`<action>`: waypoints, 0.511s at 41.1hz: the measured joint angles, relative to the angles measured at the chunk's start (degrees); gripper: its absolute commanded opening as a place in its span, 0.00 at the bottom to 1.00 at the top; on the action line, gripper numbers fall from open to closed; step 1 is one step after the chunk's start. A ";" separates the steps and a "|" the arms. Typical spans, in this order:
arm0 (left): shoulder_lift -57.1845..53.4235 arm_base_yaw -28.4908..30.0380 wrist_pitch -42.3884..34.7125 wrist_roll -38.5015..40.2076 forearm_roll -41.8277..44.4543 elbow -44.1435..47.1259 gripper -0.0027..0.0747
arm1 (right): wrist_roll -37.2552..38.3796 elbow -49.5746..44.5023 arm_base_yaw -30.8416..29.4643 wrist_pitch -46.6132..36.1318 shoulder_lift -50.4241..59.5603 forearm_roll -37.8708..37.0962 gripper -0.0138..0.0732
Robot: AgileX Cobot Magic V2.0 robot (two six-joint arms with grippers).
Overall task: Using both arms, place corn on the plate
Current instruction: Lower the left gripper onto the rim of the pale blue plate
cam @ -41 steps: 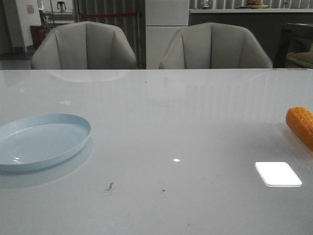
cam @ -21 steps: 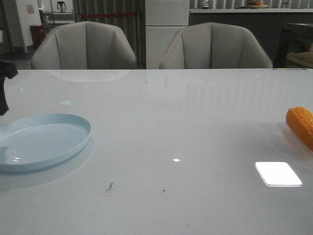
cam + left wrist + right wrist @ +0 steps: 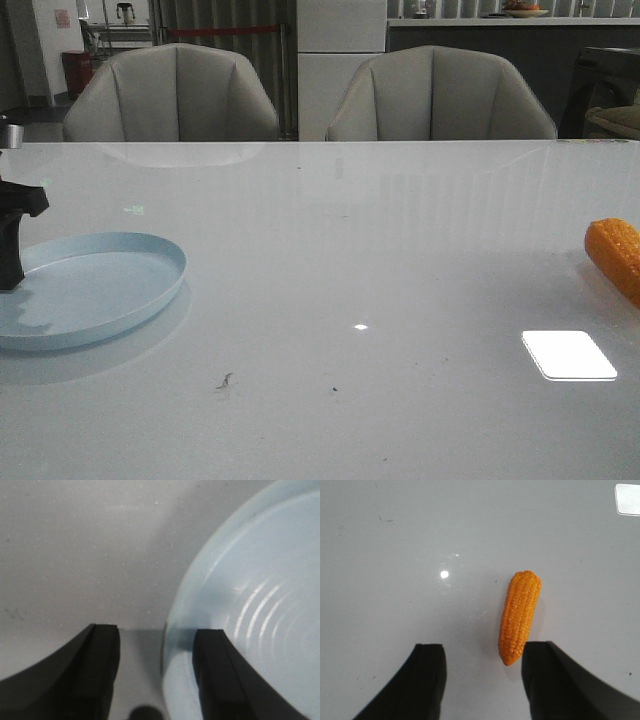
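Dining or meeting room, glossy white table (image 3: 330, 250), 2 upholstered chairs (image 3: 172, 95)

The glossy white table (image 3: 340, 300) is being viewed by 3 cameras. From the front view, it is being looked across at a low forward angle, towards 2 grey padded chairs (image 3: 170, 95) behind its far edge.

The round pale blue plate (image 3: 95, 285) at the left edge is being shared with the left wrist view, where its rim (image 3: 172, 610) is being seen from very close, looking down past the black left gripper (image 3: 156, 645).

The bright orange bumpy corn cob (image 3: 615, 255), cut by the front view's right edge, is being shown whole (image 3: 520, 616) in the right wrist view, looking down from higher up, between the black fingers of the right gripper (image 3: 482, 665).
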State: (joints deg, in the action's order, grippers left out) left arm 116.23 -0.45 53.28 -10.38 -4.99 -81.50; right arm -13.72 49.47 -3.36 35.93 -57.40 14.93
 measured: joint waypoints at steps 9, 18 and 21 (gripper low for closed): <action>0.18 0.00 0.00 0.00 -0.82 0.00 0.37 | 0.00 0.00 0.00 0.00 0.00 0.00 0.68; 0.18 0.00 0.35 0.00 -1.08 -0.09 0.16 | 0.00 0.00 0.00 0.00 0.00 0.00 0.68; 0.18 0.00 0.57 0.00 -1.31 -0.34 0.16 | 0.00 0.00 0.00 0.00 0.00 0.00 0.68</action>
State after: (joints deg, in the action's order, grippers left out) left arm 116.42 -0.45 53.85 -10.38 -6.30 -81.84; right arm -13.72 49.47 -3.36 35.93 -57.40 14.93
